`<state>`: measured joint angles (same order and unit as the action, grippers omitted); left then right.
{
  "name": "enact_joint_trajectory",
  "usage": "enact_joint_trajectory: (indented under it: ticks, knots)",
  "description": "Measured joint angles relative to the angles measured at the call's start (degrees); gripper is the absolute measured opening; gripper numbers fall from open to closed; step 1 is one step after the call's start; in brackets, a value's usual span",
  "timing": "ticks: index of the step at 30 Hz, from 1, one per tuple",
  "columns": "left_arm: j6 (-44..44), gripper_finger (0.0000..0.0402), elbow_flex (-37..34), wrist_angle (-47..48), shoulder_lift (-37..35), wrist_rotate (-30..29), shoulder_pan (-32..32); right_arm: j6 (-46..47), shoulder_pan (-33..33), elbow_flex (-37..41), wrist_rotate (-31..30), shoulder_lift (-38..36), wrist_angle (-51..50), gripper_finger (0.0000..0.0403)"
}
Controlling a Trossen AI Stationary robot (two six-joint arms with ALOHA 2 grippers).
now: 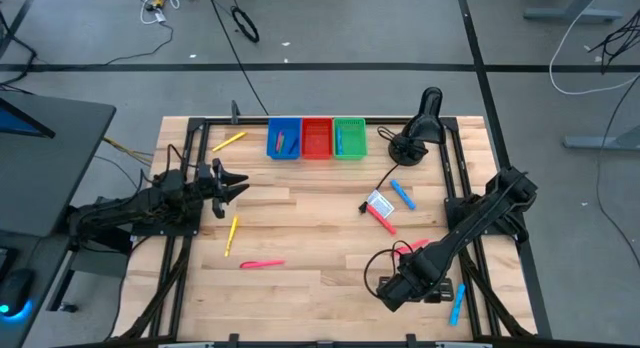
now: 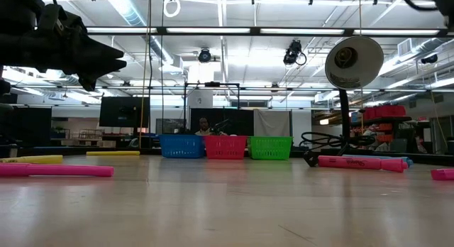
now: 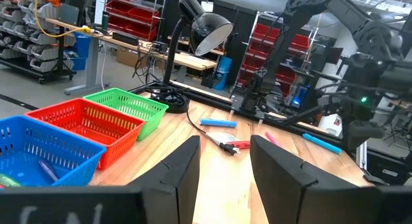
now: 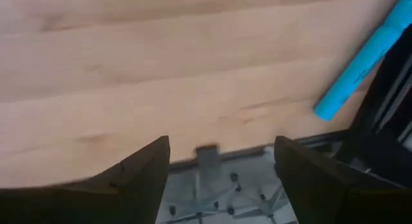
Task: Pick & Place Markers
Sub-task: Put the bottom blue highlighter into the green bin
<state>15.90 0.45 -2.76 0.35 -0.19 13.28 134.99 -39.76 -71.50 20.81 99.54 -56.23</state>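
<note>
Markers lie scattered on the wooden table: a yellow marker [image 1: 229, 141] at the far left, another yellow marker [image 1: 232, 234], a pink marker [image 1: 262, 264], a blue marker [image 1: 402, 195], a red marker [image 1: 381, 219] and a blue marker [image 1: 457, 303] near the front right edge. My right gripper [image 4: 222, 161] hangs open over bare wood by the table's near edge [image 1: 388, 296], left of that blue marker [image 4: 364, 63], with nothing between its fingers. My left gripper [image 1: 236, 185] waits open and level above the table's left side [image 3: 225, 166].
Blue [image 1: 284, 138], red [image 1: 317, 138] and green [image 1: 349, 138] bins stand in a row at the far edge, some holding markers. A black desk lamp [image 1: 420, 128] and its cable stand at the far right. A small white-and-blue card [image 1: 378, 202] lies mid-right. A black frame [image 1: 465, 188] borders the table.
</note>
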Motion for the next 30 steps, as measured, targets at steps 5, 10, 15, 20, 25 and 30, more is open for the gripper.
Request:
enact_joint_trajectory:
  ticks: [5,10,15,20,25,30]
  knots:
    - [0.0,0.0142,0.0,0.0,0.0,0.0,0.0,2.0,-1.0,3.4,0.3,0.1,0.8,0.0279]
    - [0.0,0.0142,0.0,0.0,0.0,0.0,0.0,4.1,-2.7,6.4,1.1,0.1,3.7,0.0279]
    - [0.0,0.0142,0.0,0.0,0.0,0.0,0.0,4.8,-4.7,9.6,3.7,0.1,5.5,0.0279]
    - [0.0,0.0142,0.0,0.0,0.0,0.0,0.0,5.6,-7.3,12.7,9.1,0.1,7.2,0.0279]
    - [0.0,0.0142,0.0,0.0,0.0,0.0,0.0,6.1,-9.9,15.2,12.4,0.1,9.9,0.0279]
    - [0.0,0.0142,0.0,0.0,0.0,0.0,0.0,7.1,-12.1,17.1,13.4,0.1,13.9,0.0279]
